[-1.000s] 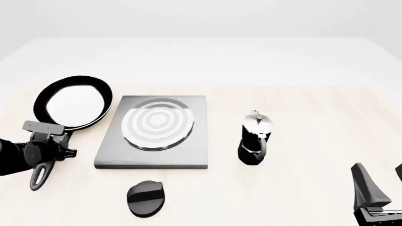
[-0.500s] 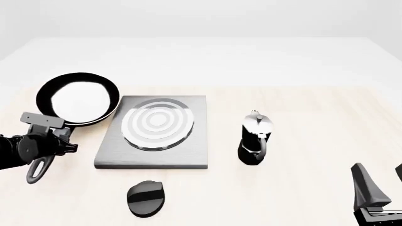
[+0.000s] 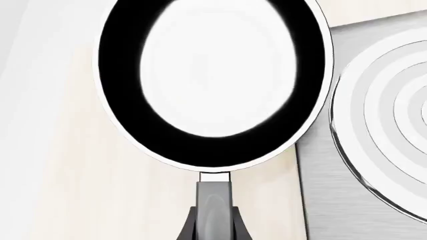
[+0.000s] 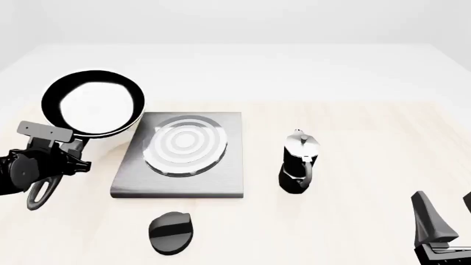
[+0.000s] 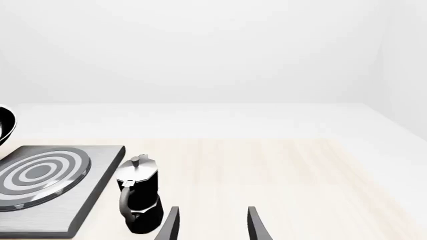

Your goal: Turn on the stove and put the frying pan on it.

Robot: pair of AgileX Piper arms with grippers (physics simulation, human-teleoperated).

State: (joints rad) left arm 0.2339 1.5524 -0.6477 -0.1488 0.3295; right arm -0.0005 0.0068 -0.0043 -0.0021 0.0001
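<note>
The frying pan (image 4: 94,105) is a round black pan with a bright glossy inside. It hangs above the table just left of the stove (image 4: 180,174), with its rim over the slab's far left corner. My left gripper (image 4: 55,160) is shut on the pan's long handle (image 4: 38,193), near the bowl. In the left wrist view the frying pan (image 3: 213,80) fills the frame, my left gripper (image 3: 215,224) clamps the handle, and the stove (image 3: 320,190) lies beside it. The black oval knob (image 4: 171,232) lies in front of the slab. My right gripper (image 4: 447,212) rests open at the near right, also shown open (image 5: 212,225) in its wrist view.
A small black-and-silver moka pot (image 4: 299,163) stands upright to the right of the stove. The right wrist view shows the moka pot (image 5: 139,200) just ahead of the open fingers, with the stove (image 5: 47,185) to its left.
The left gripper has lifted the frying pan by its handle, carrying it upward and slightly right toward the stove. The right arm has not moved.
</note>
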